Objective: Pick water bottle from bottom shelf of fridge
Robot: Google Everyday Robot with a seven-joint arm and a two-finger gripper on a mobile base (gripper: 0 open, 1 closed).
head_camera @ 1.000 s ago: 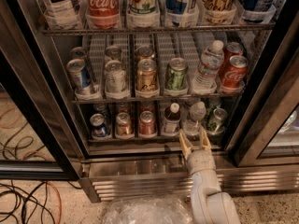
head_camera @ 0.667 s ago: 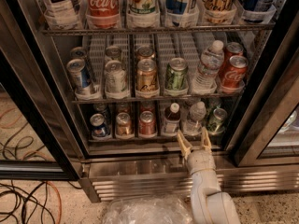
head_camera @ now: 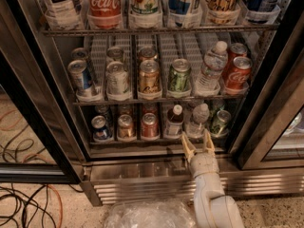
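Note:
The fridge (head_camera: 266,103) stands open with its glass door swung left. The water bottle (head_camera: 198,121), small, clear and ribbed with a white cap, stands upright at the front of the bottom shelf (head_camera: 135,141), right of centre. My gripper (head_camera: 197,145) is open, its two tan fingers (head_camera: 187,148) spread just below and in front of the bottle's base, at the shelf's front lip. It holds nothing. The white arm rises from the bottom edge of the view.
A dark-liquid bottle with a white cap (head_camera: 175,121) stands just left of the water bottle and a green can (head_camera: 220,122) just right. More cans (head_camera: 149,126) fill the left lanes. A taller clear bottle (head_camera: 211,69) stands on the shelf above. Cables (head_camera: 23,203) lie on the floor at left.

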